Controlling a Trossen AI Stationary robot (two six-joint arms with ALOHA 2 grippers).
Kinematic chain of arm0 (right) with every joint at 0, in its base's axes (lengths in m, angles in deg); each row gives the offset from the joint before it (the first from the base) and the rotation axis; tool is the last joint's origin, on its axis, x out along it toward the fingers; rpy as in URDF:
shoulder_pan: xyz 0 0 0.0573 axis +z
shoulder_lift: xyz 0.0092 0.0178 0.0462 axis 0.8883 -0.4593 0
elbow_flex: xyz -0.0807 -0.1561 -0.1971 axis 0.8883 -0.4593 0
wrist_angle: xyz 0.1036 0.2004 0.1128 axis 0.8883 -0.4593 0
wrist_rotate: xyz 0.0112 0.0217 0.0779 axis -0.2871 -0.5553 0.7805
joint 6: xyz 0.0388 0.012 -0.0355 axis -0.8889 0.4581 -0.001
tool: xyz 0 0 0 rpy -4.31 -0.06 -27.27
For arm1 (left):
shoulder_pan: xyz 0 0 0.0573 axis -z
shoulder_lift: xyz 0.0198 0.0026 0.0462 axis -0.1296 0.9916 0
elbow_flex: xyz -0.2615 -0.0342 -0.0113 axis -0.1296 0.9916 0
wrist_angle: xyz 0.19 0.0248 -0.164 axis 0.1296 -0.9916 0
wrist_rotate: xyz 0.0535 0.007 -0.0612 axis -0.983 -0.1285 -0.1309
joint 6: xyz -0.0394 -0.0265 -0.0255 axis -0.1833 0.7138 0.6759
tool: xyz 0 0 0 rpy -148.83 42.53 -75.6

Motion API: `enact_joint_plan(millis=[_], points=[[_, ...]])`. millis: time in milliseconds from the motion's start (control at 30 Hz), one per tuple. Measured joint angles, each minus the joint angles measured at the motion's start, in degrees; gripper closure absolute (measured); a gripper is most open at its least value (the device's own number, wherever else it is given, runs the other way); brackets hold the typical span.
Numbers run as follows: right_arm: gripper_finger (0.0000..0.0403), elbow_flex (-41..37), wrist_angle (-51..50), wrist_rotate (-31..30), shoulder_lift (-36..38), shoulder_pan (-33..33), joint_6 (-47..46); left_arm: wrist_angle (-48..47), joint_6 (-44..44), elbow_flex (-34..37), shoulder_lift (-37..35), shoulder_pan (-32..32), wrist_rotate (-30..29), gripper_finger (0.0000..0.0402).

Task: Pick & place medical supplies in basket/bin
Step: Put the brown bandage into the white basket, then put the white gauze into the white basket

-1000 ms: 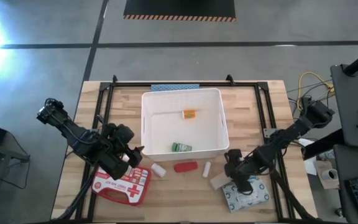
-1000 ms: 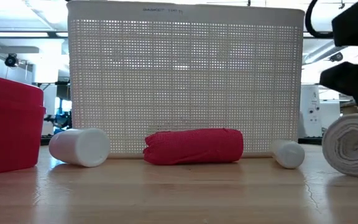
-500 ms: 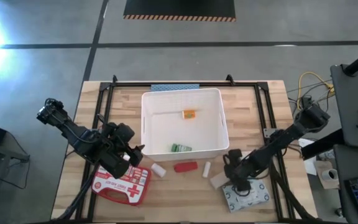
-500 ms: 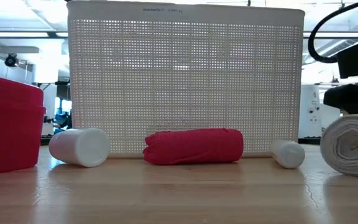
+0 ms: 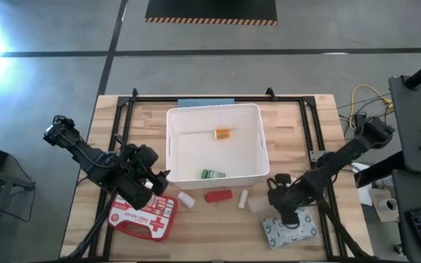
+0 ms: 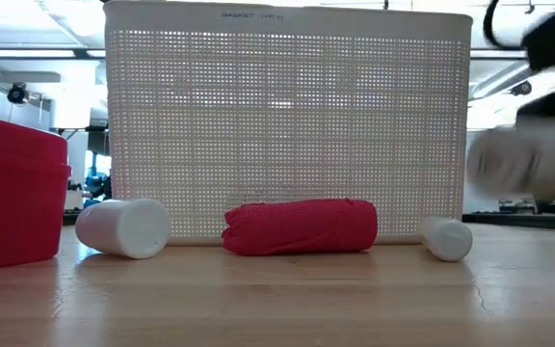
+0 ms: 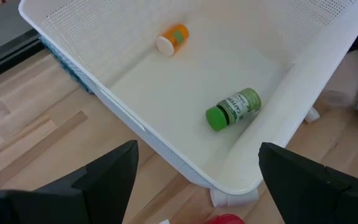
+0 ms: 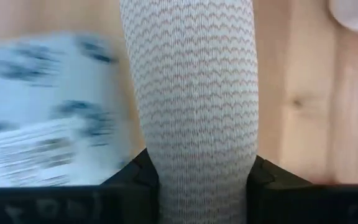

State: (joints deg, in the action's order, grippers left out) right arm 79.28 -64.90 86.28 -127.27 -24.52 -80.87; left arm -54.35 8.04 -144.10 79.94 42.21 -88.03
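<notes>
White crepe bandage roll [image 8: 191, 112] sits pinched between your right gripper [image 5: 278, 199] fingers, lifted off the table [image 5: 320, 131], probably so it clears the basket [image 5: 258, 146] rim. Your left gripper [image 5: 143, 188] waits with fingers spread above the red first-aid case [image 5: 143, 218]. 2 bottles already lie in the basket; the red roll [image 6: 300, 226] and 2 white rolls lie just outside its near wall.
</notes>
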Motion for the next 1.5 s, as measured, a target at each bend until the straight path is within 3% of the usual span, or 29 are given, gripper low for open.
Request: enact_joint_plan(millis=[167, 233, 300, 467, 533, 600, 667, 767, 800, 867, 1000, 1100, 1267, 1400, 1500], points=[[0.0299, 5.2, -3.8, 0.6, 9.2, 3.0, -1.7, 0.0, 0.0, 0.0, 0.0, 0.0, 0.0, 0.0091], [0.029, 8.2, -6.7, -3.8, 12.1, 3.5, -4.2, 0.0, 0.0, 0.0, 0.0, 0.0, 0.0, 0.0091], [0.0275, 11.5, -8.6, -12.1, 14.8, 3.4, -7.0, 0.0, 0.0, 0.0, 0.0, 0.0, 0.0, 0.0091], [0.0269, 19.6, -8.2, -40.9, 20.6, -1.3, -8.3, 0.0, 0.0, 0.0, 0.0, 0.0, 0.0, 0.0091], [0.0274, 22.1, -5.8, -46.9, 21.6, -5.6, -4.1, 0.0, 0.0, 0.0, 0.0, 0.0, 0.0, 0.0091], [0.0277, 23.4, 0.5, -44.1, 21.6, -12.1, 3.3, 0.0, 0.0, 0.0, 0.0, 0.0, 0.0, 0.0091], [0.0272, 23.6, 7.6, -31.7, 19.9, -20.0, 10.1, 0.0, 0.0, 0.0, 0.0, 0.0, 0.0, 0.0091], [0.0248, 24.1, 10.3, -10.0, 14.4, -31.0, 10.7, 0.0, 0.0, 0.0, 0.0, 0.0, -0.1, 0.0091], [0.0237, 24.2, 8.8, -4.7, 12.2, -33.7, 10.8, 0.0, 0.0, 0.0, 0.0, 0.0, -0.1, 0.0091], [0.021, 24.3, 3.6, 0.4, 8.1, -37.8, 11.3, 0.0, 0.0, 0.0, 0.0, 0.0, 0.0, 0.0091], [0.0157, 25.3, -3.7, 1.6, 3.9, -41.5, 14.9, 0.0, 0.0, 0.0, 0.0, 0.0, 0.0, 0.0091], [0.0132, 25.3, -1.6, 0.0, 5.1, -39.8, 16.0, 0.0, 0.0, 0.0, 0.3, 0.0, -0.1, 0.0091], [0.0118, 25.9, -2.6, -7.0, 12.6, -34.5, 17.5, 0.0, 0.0, 0.0, 1.8, 0.3, 0.2, 0.0091], [0.0118, 26.1, -13.6, -13.6, 18.5, -29.0, 13.0, 0.0, -0.2, 0.0, 3.2, 0.3, 0.2, 0.0091], [0.0118, 25.3, -20.5, -16.9, 22.6, -21.0, 5.5, 0.0, -1.1, 0.0, 3.9, 0.5, 0.3, 0.0091]])
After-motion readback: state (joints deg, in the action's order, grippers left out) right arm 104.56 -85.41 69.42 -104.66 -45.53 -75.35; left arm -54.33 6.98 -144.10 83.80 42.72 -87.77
